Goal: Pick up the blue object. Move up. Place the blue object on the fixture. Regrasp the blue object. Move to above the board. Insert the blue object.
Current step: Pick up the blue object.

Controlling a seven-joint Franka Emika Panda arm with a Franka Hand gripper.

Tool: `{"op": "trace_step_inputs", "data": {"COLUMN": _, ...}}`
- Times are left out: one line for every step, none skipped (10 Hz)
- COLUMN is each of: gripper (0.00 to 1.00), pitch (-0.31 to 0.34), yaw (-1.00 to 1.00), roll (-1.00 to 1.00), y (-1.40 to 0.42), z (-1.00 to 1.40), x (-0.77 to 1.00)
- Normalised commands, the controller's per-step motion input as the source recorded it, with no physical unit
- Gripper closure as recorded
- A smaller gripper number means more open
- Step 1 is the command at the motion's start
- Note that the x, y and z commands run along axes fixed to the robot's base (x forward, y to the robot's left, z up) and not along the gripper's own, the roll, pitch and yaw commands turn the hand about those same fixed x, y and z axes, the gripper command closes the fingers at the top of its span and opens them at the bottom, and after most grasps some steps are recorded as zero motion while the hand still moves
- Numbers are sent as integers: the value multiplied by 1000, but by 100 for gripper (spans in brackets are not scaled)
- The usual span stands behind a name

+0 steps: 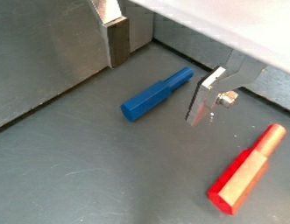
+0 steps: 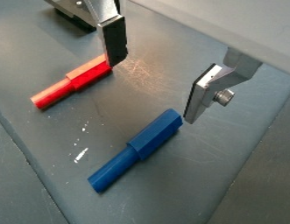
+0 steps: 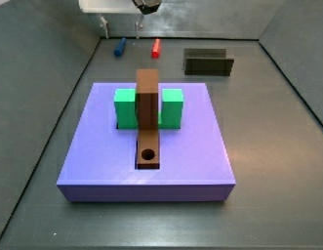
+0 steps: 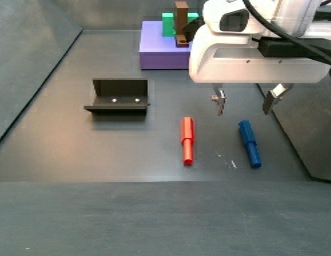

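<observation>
The blue object (image 4: 248, 143) is a slim blue peg lying flat on the grey floor, seen in both wrist views (image 1: 157, 94) (image 2: 135, 150) and small in a side view (image 3: 118, 45). My gripper (image 4: 245, 102) hangs open and empty just above the peg's far end, with one end of the peg near one silver finger (image 1: 206, 98). The gripper also shows in both wrist views (image 1: 161, 70) (image 2: 159, 70). The dark fixture (image 4: 118, 97) (image 3: 208, 62) stands apart on the floor. The lavender board (image 3: 190, 146) (image 4: 157, 55) carries a green block (image 3: 125, 107) and a brown bar (image 3: 148, 117) with a round hole.
A red peg (image 4: 188, 140) (image 1: 246, 171) (image 2: 71, 83) (image 3: 154, 47) lies on the floor parallel to the blue one, a short way beside it. Grey walls enclose the floor; one wall (image 1: 65, 52) stands close behind the gripper.
</observation>
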Motion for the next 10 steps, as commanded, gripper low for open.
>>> {"op": "trace_step_inputs", "data": {"gripper": 0, "pitch": -186, "yaw": 0, "roll": -161, "y": -171, "z": -631, "x": -91}}
{"op": "trace_step_inputs", "data": {"gripper": 0, "pitch": -214, "yaw": -14, "roll": -150, "y": -166, "z": -631, "x": -63}}
{"op": "trace_step_inputs", "data": {"gripper": 0, "pitch": -256, "yaw": 0, "roll": -116, "y": -54, "z": -663, "x": 0}}
{"op": "trace_step_inputs", "data": {"gripper": 0, "pitch": -220, "yaw": 0, "roll": -104, "y": 103, "z": -720, "x": 134}}
{"op": "trace_step_inputs", "data": {"gripper": 0, "pitch": -196, "yaw": 0, "roll": -69, "y": 194, "z": -777, "x": 146}}
{"op": "trace_step_inputs", "data": {"gripper": 0, "pitch": -183, "yaw": 0, "roll": -63, "y": 203, "z": -811, "x": 123}}
{"op": "trace_step_inputs", "data": {"gripper": 0, "pitch": -180, "yaw": 0, "roll": -61, "y": 203, "z": -823, "x": 111}}
{"op": "trace_step_inputs", "data": {"gripper": 0, "pitch": -169, "yaw": 0, "roll": -67, "y": 183, "z": -837, "x": 69}}
{"op": "trace_step_inputs", "data": {"gripper": 0, "pitch": -169, "yaw": -20, "roll": -66, "y": 154, "z": -831, "x": 40}}
{"op": "trace_step_inputs", "data": {"gripper": 0, "pitch": -167, "yaw": -49, "roll": -39, "y": 160, "z": -849, "x": 40}}
